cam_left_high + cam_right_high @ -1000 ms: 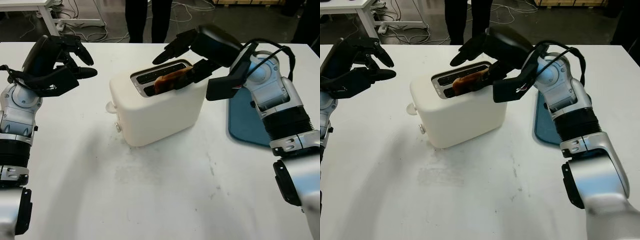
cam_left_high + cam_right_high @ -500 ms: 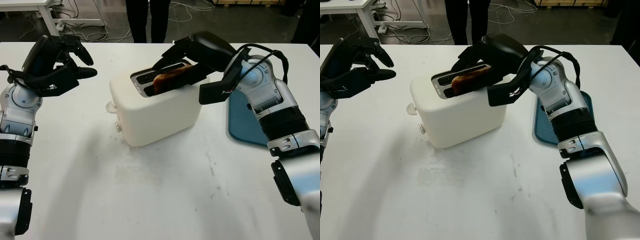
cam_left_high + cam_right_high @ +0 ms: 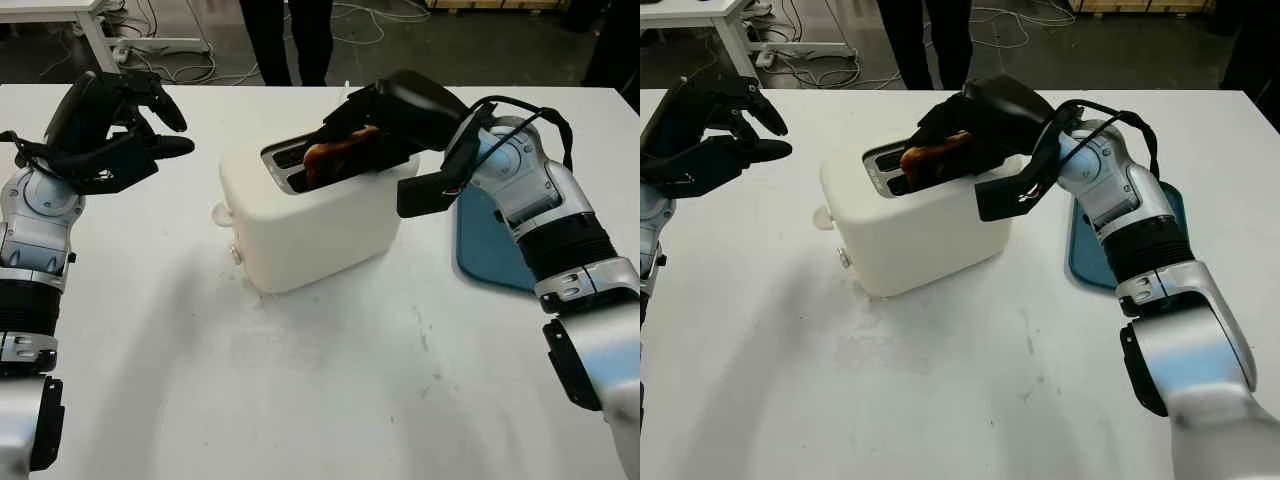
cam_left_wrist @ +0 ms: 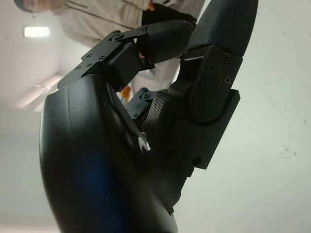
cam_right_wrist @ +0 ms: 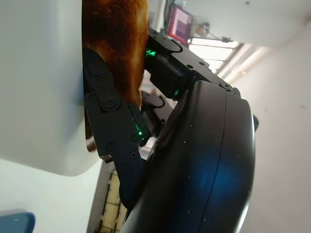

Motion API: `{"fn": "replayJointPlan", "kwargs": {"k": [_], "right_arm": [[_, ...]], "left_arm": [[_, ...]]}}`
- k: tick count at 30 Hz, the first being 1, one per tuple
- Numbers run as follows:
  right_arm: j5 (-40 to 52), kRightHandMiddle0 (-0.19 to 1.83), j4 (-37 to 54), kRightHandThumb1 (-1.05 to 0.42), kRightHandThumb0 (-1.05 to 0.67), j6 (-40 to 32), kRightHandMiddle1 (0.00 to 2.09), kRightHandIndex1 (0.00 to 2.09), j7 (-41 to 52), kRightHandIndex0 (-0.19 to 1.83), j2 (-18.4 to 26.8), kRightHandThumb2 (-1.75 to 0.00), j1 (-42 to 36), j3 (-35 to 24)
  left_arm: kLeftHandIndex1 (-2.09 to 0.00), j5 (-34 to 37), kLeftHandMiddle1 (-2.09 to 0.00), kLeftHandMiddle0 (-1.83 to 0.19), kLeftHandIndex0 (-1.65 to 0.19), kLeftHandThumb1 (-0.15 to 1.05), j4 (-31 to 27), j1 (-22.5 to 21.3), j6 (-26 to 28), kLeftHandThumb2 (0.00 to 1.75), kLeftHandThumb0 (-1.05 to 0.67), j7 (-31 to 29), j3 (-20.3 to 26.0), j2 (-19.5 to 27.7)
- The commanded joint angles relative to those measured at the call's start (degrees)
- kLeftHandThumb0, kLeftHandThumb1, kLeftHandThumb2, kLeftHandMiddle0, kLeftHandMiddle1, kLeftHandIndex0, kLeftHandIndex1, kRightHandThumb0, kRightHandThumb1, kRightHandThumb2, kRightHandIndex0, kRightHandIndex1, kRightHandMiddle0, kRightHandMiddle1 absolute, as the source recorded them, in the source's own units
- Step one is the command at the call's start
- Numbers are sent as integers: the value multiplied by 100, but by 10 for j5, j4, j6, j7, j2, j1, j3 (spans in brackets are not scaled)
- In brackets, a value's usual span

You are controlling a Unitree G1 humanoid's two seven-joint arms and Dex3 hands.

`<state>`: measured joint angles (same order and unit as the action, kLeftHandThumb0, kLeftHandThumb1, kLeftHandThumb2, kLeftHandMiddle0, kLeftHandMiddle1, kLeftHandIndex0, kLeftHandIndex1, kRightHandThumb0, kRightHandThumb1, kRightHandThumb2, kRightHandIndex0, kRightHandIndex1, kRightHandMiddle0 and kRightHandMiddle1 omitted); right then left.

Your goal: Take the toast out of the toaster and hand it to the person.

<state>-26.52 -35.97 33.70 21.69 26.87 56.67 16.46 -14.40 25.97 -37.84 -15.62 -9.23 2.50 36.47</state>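
Toast [image 3: 338,156]: 1 browned slice, standing partly out of the near slot of the toaster [image 3: 310,225]; lower part hidden inside the slot.
Toast long axis: runs along the slot, from the toaster's left end toward its right end, tilted slightly up at the right.
Right hand [image 3: 385,105]: directly over the slice's right end, fingers [image 5: 109,128] closing on both faces of the toast; grasp not yet made, slice not yet clear of the slot.
Key relation: toast lies just below and to the left of the right palm, so the exit path is straight up along the slot walls; judged: a sideways pull would jam or tear the slice.
Nearer hand: right, in contact; left is well apart.
Left hand [image 3: 110,125]: raised above the table's [image 3: 320,380] far left, holding nothing, fingers curled.
Person [image 3: 285,35]: legs visible beyond the table's far edge, behind the toaster.
Other: blue tray [image 3: 490,245] on the table, right of the toaster.
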Motion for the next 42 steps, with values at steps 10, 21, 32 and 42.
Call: {"fn": "replayJointPlan", "kwargs": {"k": [10,21,32,42], "right_arm": [[-179,110,55,-92,-69,49,102,166,-126,120,68,-28,10,59],[-204,89,29,-92,-50,54,174,175,-195,113,69,-52,18,74],[-132,83,-47,-92,-51,55,175,175,-224,110,45,-46,46,36],[62,67,-183,-92,-52,92,175,175,-96,93,36,-48,122,-52]], "left_arm": [[-122,-2,-119,-96,-80,87,-8,9,1,0,-105,4,3,4],[-123,2,-118,-95,-79,86,-11,11,6,0,-105,-1,5,5],[-124,-3,-118,-96,-79,87,-8,12,2,0,-105,6,3,4],[-124,-8,-119,-97,-79,88,-1,9,-3,1,-105,7,0,7]]}}
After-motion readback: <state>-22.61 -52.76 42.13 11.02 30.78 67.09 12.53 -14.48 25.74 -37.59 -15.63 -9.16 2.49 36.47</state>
